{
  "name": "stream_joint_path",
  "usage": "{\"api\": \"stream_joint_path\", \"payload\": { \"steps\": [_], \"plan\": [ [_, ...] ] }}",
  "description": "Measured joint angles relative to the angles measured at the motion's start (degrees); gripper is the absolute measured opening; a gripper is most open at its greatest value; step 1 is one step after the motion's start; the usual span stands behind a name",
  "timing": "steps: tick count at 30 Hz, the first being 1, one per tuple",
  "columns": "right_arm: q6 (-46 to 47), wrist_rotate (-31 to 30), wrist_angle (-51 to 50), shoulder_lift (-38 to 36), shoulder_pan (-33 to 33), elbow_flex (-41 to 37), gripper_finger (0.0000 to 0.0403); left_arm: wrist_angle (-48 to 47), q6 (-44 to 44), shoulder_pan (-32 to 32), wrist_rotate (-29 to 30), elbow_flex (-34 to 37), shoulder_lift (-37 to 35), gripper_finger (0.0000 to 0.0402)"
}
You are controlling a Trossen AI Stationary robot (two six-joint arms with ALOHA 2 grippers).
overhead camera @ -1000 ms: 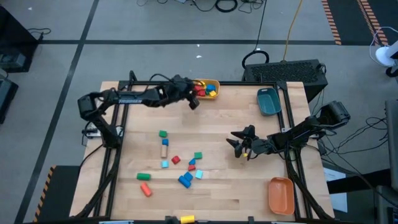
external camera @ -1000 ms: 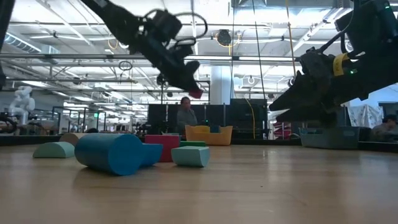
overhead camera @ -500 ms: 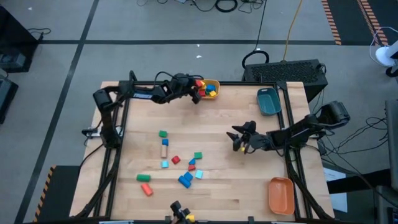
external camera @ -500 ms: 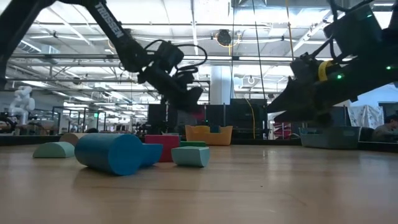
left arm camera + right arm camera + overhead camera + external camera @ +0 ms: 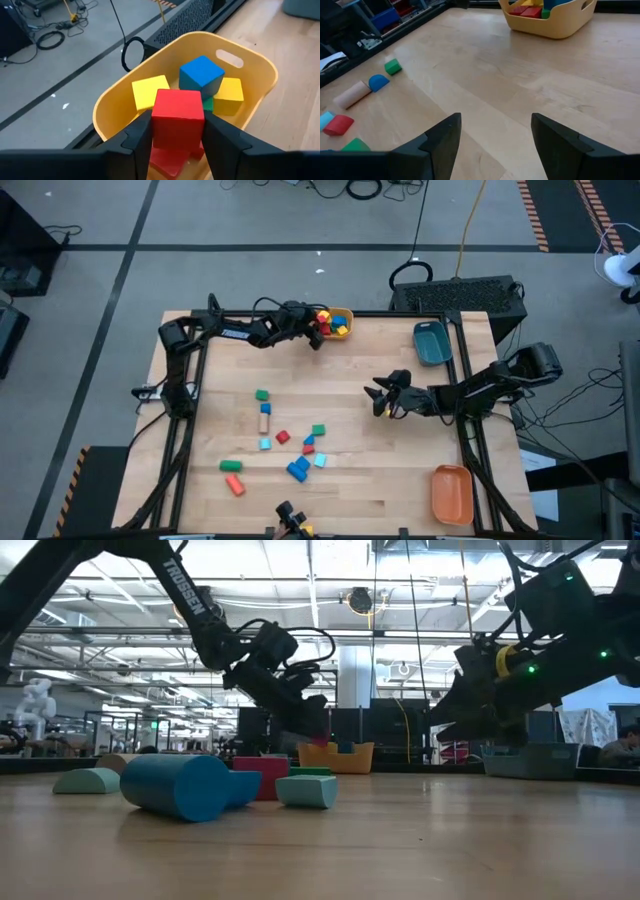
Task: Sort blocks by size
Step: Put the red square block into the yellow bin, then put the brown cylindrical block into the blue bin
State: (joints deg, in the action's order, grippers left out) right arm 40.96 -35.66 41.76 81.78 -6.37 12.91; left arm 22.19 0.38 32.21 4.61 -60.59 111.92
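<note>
Your left gripper (image 5: 178, 131) is clamped on one red cube (image 5: 178, 119) over the yellow bin (image 5: 112, 107), which holds two yellow cubes (image 5: 149, 90), one blue cube (image 5: 201, 74), and red and green blocks. Your right gripper (image 5: 495, 131), fingers apart and empty, hangs mid-table; about fourteen blocks (image 5: 297, 468) lie loose on the table (image 5: 360, 490).

Cube (image 5: 178, 119) above bin (image 5: 112, 107), between fingers (image 5: 137, 137)

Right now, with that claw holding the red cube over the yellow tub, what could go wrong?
Two things, I'd guess. The left claw holds the red cube above a yellow bin already crowded with a blue cube, yellow cubes, and red and green blocks, so once dropped it might land crooked or bounce out. The right claw hangs open over bare table, away from the loose blocks.
</note>
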Motion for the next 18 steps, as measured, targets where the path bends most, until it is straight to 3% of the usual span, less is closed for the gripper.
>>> {"api": "stream_joint_path", "payload": {
  "steps": [18],
  "plan": [
    [-1.30,1.53,-0.43,0.00,-0.04,2.77,0.0228,-0.41,0.39,-0.02,0.19,0.00,0.00,0.0169]
  ]
}}
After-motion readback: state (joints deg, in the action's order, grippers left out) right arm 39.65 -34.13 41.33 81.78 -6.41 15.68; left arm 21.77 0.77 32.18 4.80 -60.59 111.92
